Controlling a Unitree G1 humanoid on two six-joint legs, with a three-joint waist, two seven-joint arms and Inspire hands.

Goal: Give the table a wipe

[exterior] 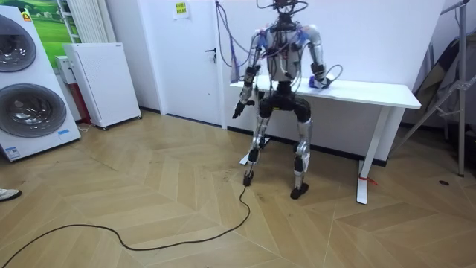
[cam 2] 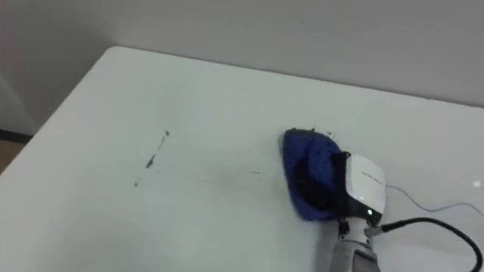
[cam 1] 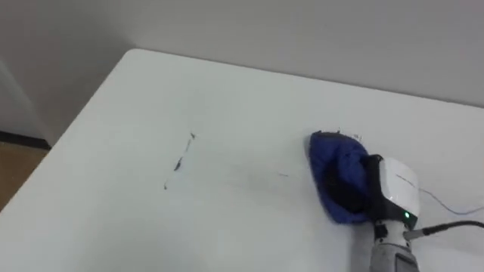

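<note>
You've got a white table [cam 1: 151, 91] with a thin dark streak [cam 1: 181, 160] left of centre. The blue cloth [cam 1: 327, 155] lies bunched on its right part, near end under the right hand [cam 1: 395, 189].

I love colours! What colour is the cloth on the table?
Blue. The cloth shows best in the left eye view.

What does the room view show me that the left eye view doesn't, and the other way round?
The room view adds the whole robot standing at the white table, its left hand hanging by its side, two washing machines, a white cabinet and the wooden floor. The left eye view adds thin dark marks on the tabletop, left of the blue cloth. Both share the table, the cloth and the right hand resting on it.
</note>
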